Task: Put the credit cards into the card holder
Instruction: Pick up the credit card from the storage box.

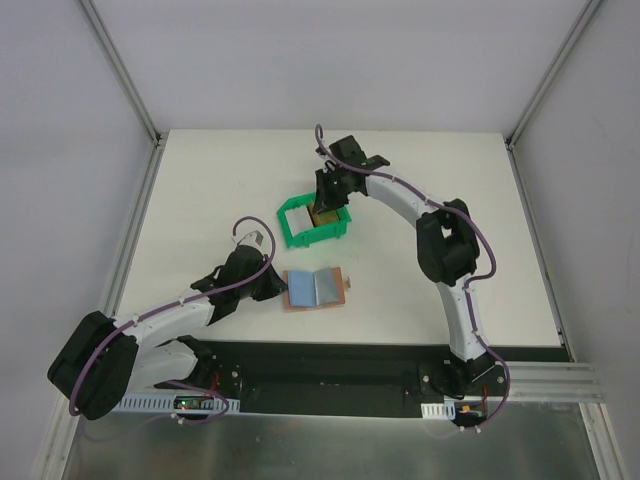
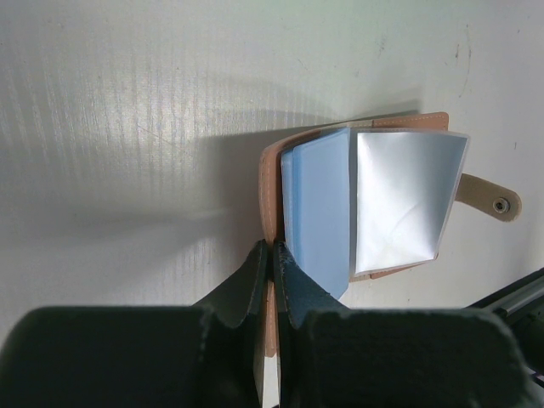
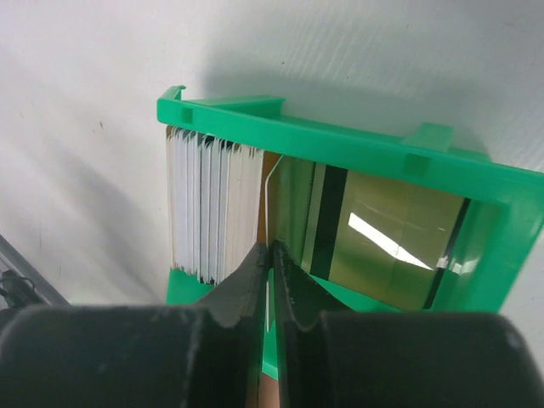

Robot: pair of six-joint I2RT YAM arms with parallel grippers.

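on the white tabletop [image 1: 420, 290], take the green bin [image 1: 300, 238] as your landmark. the card holder [image 1: 316, 288] lies open on the bin's near side, with your left fingers [image 2: 262, 262] clenched on its soft tan cover. the credit cards [image 3: 212, 212] stand inside the bin, where your right fingers [image 3: 260, 260] pinch one thin card [image 3: 268, 200] by its edge. i'd judge it light, stiff and slick, so grip it squarely.

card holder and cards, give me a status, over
Left tool shut on card holder cover, holder lying open. Right tool down in green bin, shut on one upright card. Nothing lying between bin and holder.
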